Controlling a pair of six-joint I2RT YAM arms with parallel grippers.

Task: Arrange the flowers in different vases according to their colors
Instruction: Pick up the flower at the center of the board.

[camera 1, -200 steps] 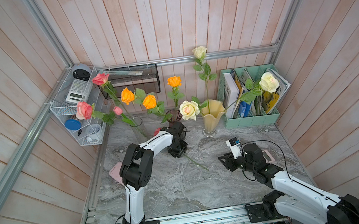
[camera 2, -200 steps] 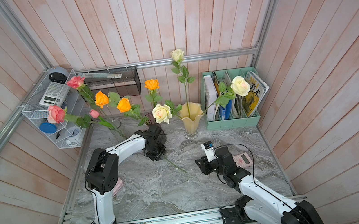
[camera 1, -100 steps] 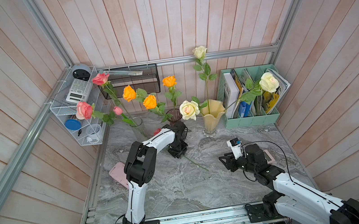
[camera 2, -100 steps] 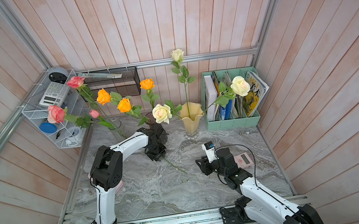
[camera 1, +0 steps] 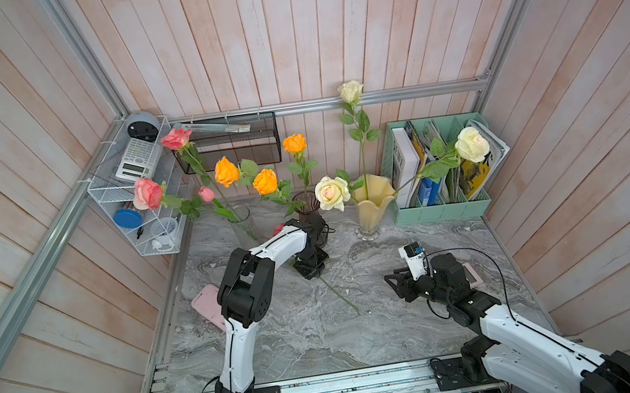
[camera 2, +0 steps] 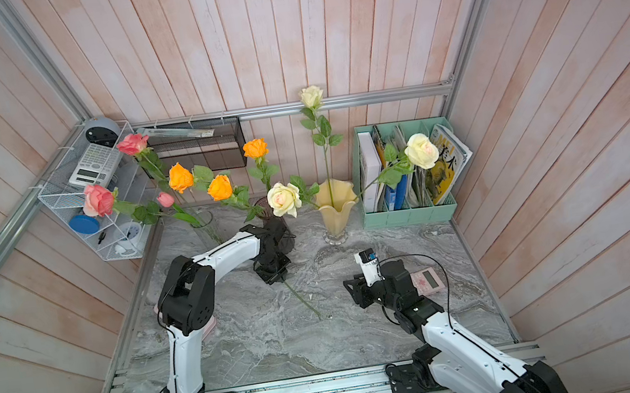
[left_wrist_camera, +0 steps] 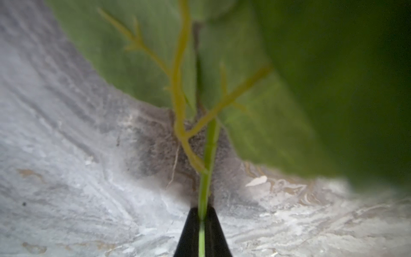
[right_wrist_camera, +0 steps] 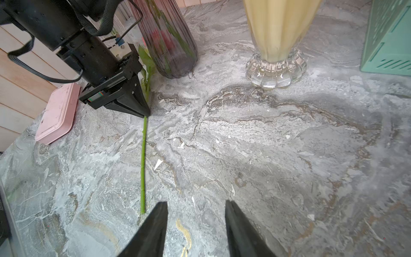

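Observation:
A flower's green stem lies on the marble table; its pink head peeks out behind my left arm. My left gripper is shut on that stem near the leaves. Pink flowers lean out of the clear vase. Orange flowers stand in the purple vase. Cream flowers fill the yellow vase. My right gripper is open and holds nothing, just beside the stem's cut end.
A mint file holder stands at the back right. A pink case lies by my left arm, and a pink calculator lies behind my right wrist. A white wire shelf and a black mesh basket hang on the walls.
My left gripper's jaws have closed on the lying stem. The left elbow shifted slightly. The right arm has not moved.

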